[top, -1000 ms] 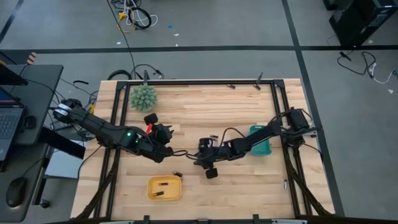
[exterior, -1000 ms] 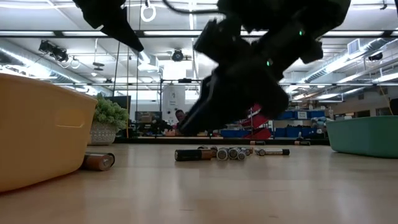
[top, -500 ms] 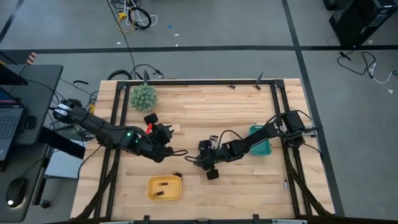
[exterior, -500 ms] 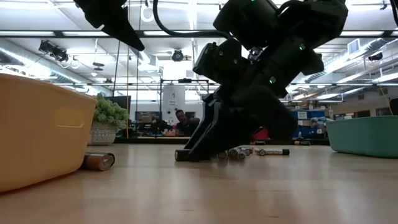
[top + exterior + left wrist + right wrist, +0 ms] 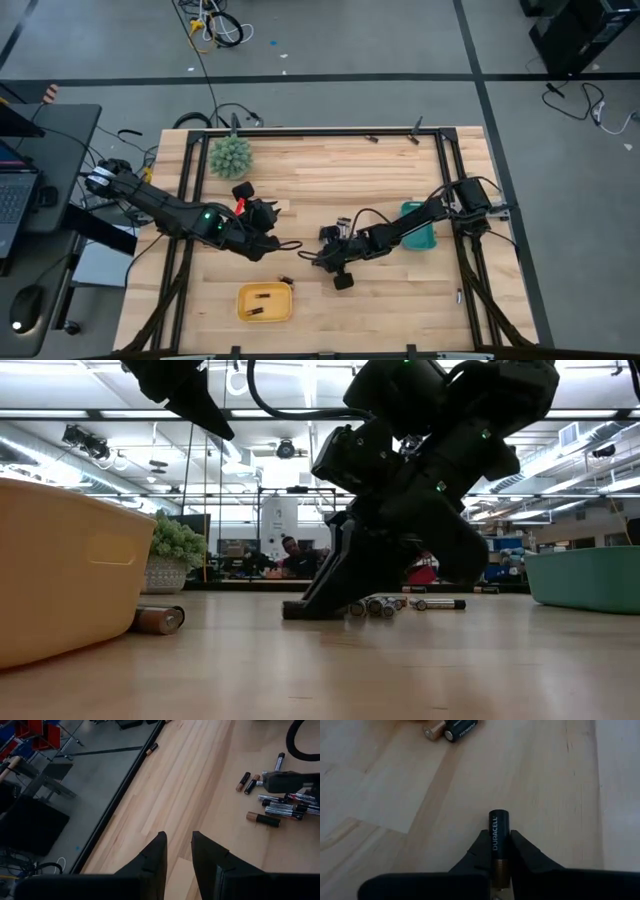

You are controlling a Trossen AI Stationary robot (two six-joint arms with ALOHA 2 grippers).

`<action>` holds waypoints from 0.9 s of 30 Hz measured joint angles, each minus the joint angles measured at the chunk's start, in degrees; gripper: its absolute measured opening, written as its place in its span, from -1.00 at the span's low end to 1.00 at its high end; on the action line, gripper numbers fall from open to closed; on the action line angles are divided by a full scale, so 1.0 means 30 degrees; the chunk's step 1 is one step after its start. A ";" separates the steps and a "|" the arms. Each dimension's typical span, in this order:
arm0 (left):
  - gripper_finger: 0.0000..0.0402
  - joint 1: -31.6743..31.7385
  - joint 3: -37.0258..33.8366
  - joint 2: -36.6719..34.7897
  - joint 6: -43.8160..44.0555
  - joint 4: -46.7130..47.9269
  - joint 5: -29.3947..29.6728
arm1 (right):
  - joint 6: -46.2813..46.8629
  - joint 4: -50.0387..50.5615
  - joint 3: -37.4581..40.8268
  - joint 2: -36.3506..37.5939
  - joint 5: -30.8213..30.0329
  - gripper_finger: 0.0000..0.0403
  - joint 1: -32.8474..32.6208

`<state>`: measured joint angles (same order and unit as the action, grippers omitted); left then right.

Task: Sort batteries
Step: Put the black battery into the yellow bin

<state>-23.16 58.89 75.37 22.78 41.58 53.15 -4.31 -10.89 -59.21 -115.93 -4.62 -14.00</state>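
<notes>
Two arms reach over the wooden surface (image 5: 330, 170) in the high view. The right gripper (image 5: 322, 262) is down near the middle, by a small heap of batteries (image 5: 340, 226). The left gripper (image 5: 268, 243) waits just beside it. A yellow tray (image 5: 265, 302) sits near the front edge, and a teal tray (image 5: 420, 226) sits on the right side under the right arm. A green potted plant sits in the far left corner.

In the low view, the right gripper (image 5: 322, 610) touches down on the surface. More batteries (image 5: 400, 603) lie in a row behind it. One battery (image 5: 159, 619) lies beside the yellow tray (image 5: 70, 570).

In the left wrist view, the left fingers (image 5: 152, 857) are a little spread and hold nothing. The heap (image 5: 280, 805) is ahead.

In the right wrist view, the right fingers (image 5: 525, 852) pinch a black and copper cell (image 5: 498, 842) along its sides.

To do this well, I think the arm should lift straight up first, so the cell does not drag or slip. The way to the yellow tray looks open, but the left arm is close, so go around it. Stay back from the front edge.
</notes>
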 joint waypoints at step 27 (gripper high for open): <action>-0.57 0.0007 0.0000 0.0000 0.0115 -0.0195 0.0019 | 0.0354 -0.7974 0.0046 0.3639 0.0570 -0.86 -0.1179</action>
<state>-23.14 58.89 75.37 23.13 41.00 53.20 -3.25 -34.81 -59.07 -105.01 -2.91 -17.54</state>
